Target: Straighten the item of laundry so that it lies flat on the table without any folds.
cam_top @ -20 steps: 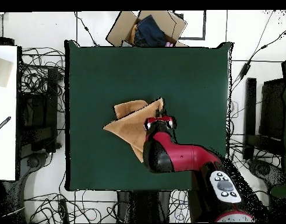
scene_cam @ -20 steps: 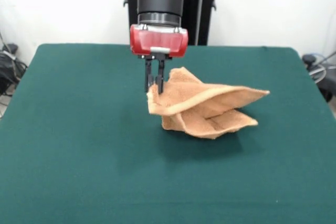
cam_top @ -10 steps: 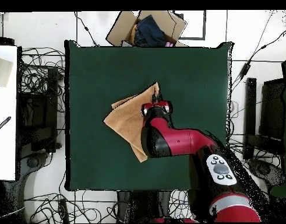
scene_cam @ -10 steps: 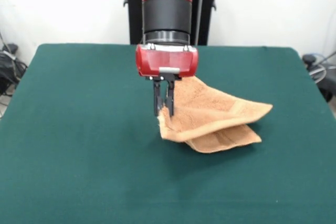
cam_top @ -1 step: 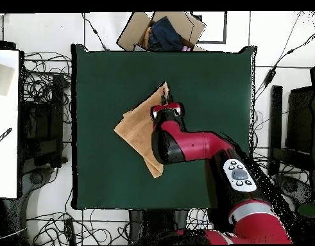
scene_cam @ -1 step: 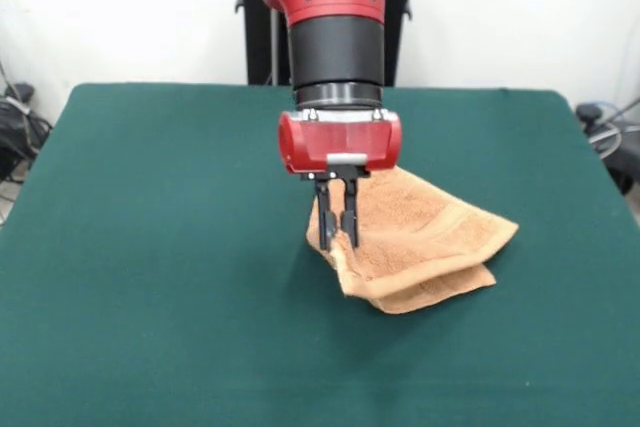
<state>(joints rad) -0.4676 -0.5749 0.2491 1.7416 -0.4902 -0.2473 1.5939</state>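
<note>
The item of laundry [scene_cam @ -1 step: 420, 242] is a light orange-tan terry towel lying doubled over itself on the dark green table [scene_cam @ -1 step: 150, 247], right of centre. My gripper [scene_cam @ -1 step: 337, 239] slants down from the red wrist at the towel's left corner and is shut on that corner, holding it slightly off the felt. The upper layer slopes down to the right, and a lower layer sticks out along the near edge. From overhead the towel [cam_top @ -1 step: 137, 131] spreads left of the arm, with the gripper [cam_top @ -1 step: 165, 101] at its upper tip.
An open cardboard box [cam_top @ -1 step: 161, 31] with dark cloth inside sits beyond the table's [cam_top @ -1 step: 102, 77] top edge in the overhead view. Cables and stands ring the table, and a white surface [cam_top @ -1 step: 6, 122] lies to the left.
The arm has carried the pinched corner toward the front camera and lower. The towel, which hung bunched and lifted, now rests flatter in two layers.
</note>
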